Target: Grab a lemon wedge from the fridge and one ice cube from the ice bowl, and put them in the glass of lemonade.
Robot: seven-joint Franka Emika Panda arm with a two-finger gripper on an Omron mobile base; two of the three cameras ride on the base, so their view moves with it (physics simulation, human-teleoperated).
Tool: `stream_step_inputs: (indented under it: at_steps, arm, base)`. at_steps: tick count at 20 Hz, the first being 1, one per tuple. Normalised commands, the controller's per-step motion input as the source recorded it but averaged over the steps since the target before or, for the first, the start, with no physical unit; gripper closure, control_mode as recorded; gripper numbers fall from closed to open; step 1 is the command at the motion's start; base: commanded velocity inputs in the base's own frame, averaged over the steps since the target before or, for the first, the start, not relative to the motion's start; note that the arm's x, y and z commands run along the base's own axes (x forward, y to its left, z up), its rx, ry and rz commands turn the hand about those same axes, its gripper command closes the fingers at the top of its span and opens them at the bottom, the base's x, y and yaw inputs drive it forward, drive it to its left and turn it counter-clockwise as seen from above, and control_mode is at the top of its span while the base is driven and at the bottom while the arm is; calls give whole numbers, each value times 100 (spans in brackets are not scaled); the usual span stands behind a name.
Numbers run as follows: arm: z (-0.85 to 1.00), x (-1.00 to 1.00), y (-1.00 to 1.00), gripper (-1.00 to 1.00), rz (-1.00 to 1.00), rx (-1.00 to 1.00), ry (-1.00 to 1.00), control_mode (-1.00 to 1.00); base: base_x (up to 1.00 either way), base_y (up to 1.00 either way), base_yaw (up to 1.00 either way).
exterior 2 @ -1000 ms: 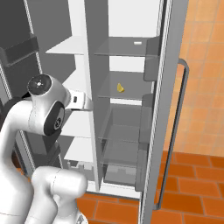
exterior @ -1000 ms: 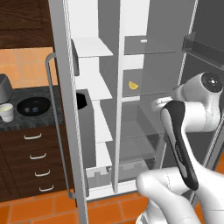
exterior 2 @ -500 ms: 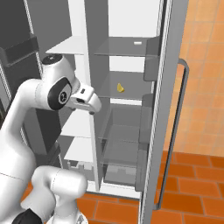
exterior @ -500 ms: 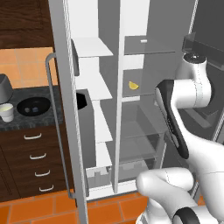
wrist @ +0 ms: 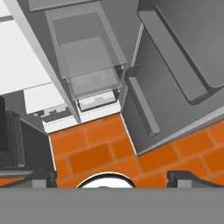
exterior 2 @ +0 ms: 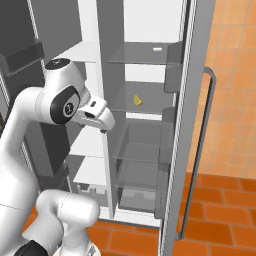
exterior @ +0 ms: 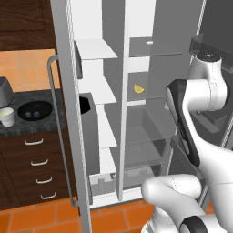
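The fridge (exterior: 136, 113) stands open, the lemon wedge (exterior: 139, 88) near the front edge of a glass shelf. The gripper (wrist: 109, 177) hangs empty with jaws spread, pointing floorward, likely readying its reach.

We see the lemon wedge (exterior: 139, 88) on a shelf in the fridge (exterior: 136, 54), ice bowl (exterior: 34, 110) on the counter (exterior: 27, 126) left, glass of lemonade (exterior: 6, 116) beside it.

Lemon wedge (exterior: 139, 89) on a glass fridge shelf (exterior: 150, 98); ice bowl (exterior: 34, 110) on dark counter (exterior: 27, 125).
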Motion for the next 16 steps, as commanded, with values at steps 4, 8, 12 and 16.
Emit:
stream_step_inputs:
  at_steps: [4, 8, 12, 16]
  arm:
    - [0, -2, -2, -100, 0, 0, -1, -100]
    - [0, 0, 3, -100, 0, 0, 0, 100]
    - [0, 0, 0, -100, 0, 0, 0, 100]
    - [0, 0, 0, -100, 0, 0, 0, 100]
  base:
    - [0, 0, 0]
    - [20, 0, 0]
    - [54, -3, 5]
    - [43, -5, 8]
